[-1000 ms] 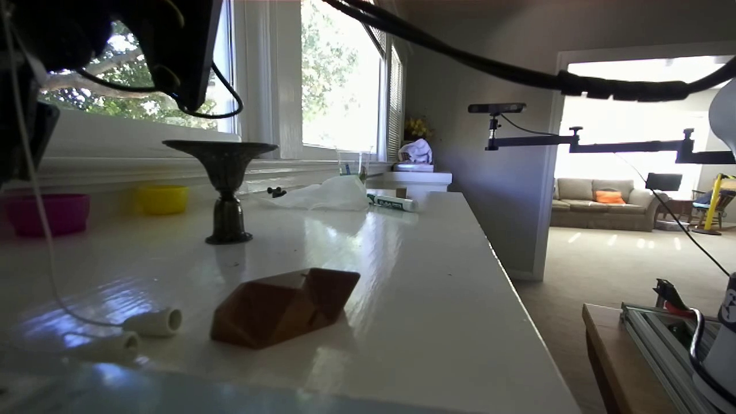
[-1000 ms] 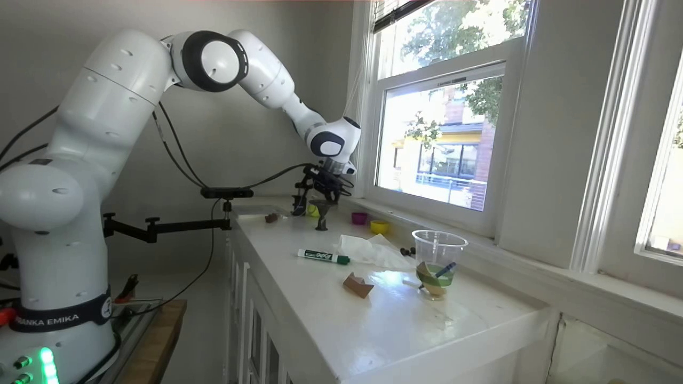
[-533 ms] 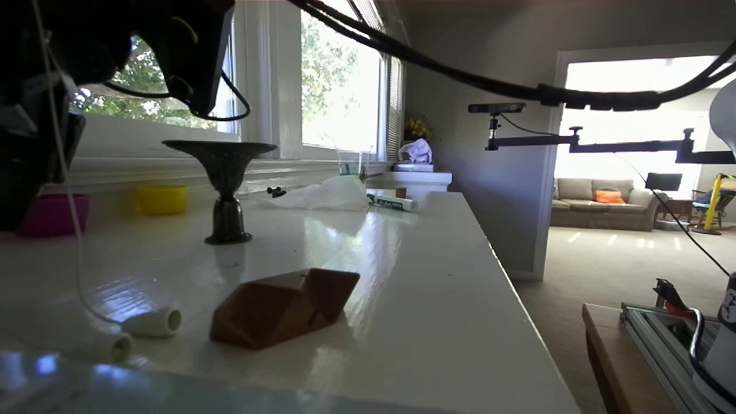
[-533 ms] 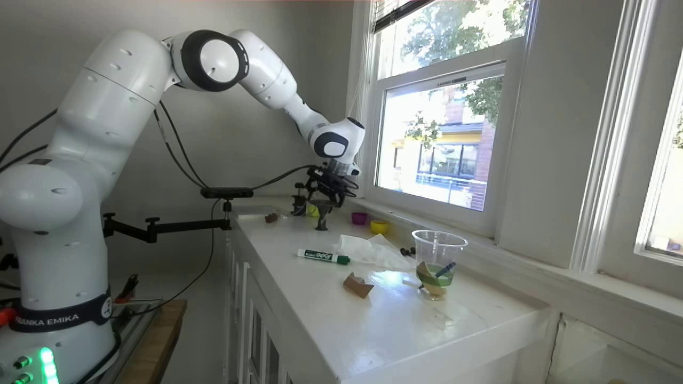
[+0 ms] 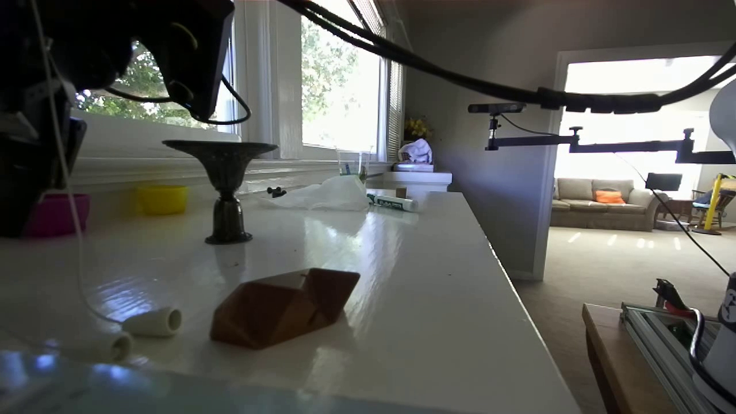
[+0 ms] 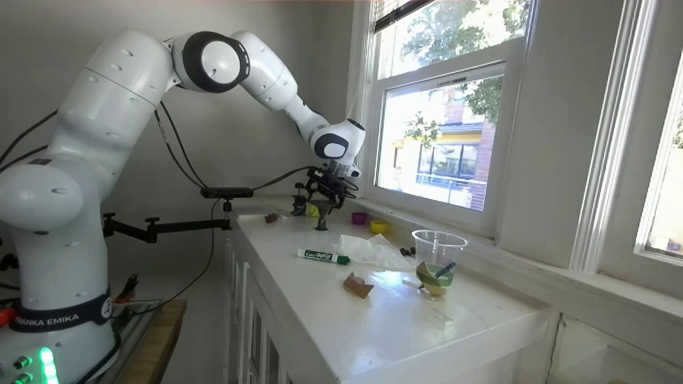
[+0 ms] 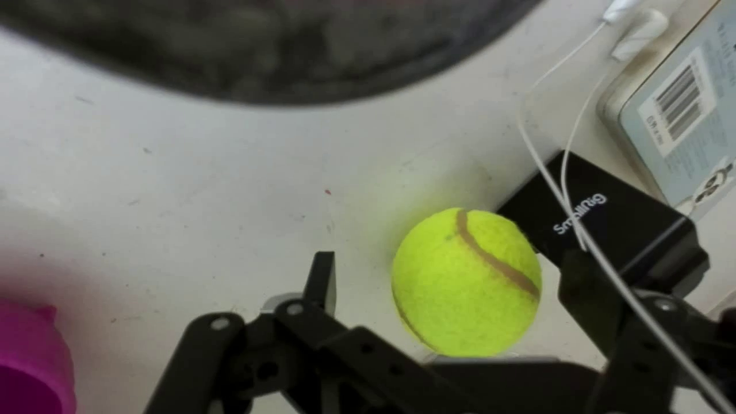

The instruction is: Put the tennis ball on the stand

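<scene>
the arm (image 6: 128,80) extends along the counter (image 6: 427,330) and bends down at its end, so the gripper (image 7: 451,267) addresses the work from above. the fingers (image 7: 322,282) stand well apart and clamp nothing; this spacing is presumably set to pass either side of the target. the stand (image 5: 227,190) is upright on the counter. its wide top, facing up, is the intended seat; its rim shows near the gripper in the wrist view, so the carry should be short. the block (image 7: 604,213) lies just beside the ball (image 7: 467,282); contact cannot be confirmed. the block may limit rolling on that side. the ball is off the stand, apparently resting on the counter, and sits between the fingers as the wrist view shows them, with a gap at each side; alignment for a grasp is judged near complete. the cord (image 7: 661,328) runs across the block and in front of part of the gripper; it could snag during the lift.

compared with one second ago, the gripper is lower, sits nearer the stand in an exterior view, and hides more of the purple bowl (image 5: 57,218). compared with half a second ago, it is only a trace lower. the stand is unmoved.
</scene>
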{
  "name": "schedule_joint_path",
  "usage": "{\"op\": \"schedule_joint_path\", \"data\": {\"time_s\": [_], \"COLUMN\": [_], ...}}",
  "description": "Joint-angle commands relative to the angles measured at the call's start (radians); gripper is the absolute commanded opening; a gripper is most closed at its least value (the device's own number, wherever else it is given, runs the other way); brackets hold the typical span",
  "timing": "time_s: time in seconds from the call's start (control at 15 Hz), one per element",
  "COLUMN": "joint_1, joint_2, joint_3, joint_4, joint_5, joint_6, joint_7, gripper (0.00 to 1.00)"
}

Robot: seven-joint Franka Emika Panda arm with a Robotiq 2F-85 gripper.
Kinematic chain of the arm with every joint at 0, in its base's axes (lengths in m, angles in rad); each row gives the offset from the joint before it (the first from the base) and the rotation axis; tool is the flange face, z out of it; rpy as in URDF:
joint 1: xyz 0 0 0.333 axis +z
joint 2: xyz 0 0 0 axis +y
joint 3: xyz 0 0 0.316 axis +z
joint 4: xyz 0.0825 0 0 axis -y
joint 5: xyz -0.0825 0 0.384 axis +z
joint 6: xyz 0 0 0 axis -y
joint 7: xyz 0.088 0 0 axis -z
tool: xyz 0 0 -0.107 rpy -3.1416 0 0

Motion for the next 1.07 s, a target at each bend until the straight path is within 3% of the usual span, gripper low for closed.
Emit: {"op": "schedule_joint_path", "data": {"time_s": [0.0, 1.0], "joint_1": [-0.013, -0.005], "joint_2": [0.004, 0.013], "joint_3": [0.017, 0.038], "joint_4": [0.004, 0.021], "joint_5": [-0.01, -0.012], "joint_6": [0.0, -0.015], "joint_7": [0.007, 0.002], "gripper": [1.0, 1.0]}}
